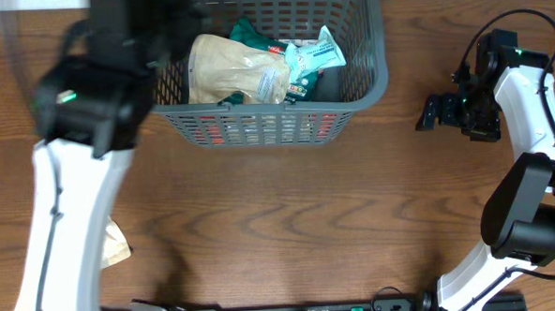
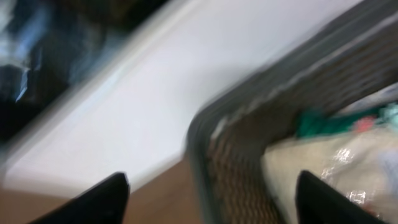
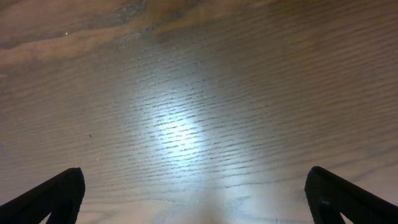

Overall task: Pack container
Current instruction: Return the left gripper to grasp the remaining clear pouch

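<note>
A brown wooden table [image 1: 290,230] spreads wide before the dark grey slotted plastic container [image 1: 258,128] at its far edge. The left fingers [image 2: 102,200] and right fingers [image 3: 56,196] stand released.

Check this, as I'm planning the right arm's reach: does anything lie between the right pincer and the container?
Nothing visible does. The right pincer hangs open over the table, right of the container, and the wood between them shows no object.

Dark grey slotted container [image 1: 258,128], upright, far centre, partly filled with packets [image 1: 227,73].
</note>
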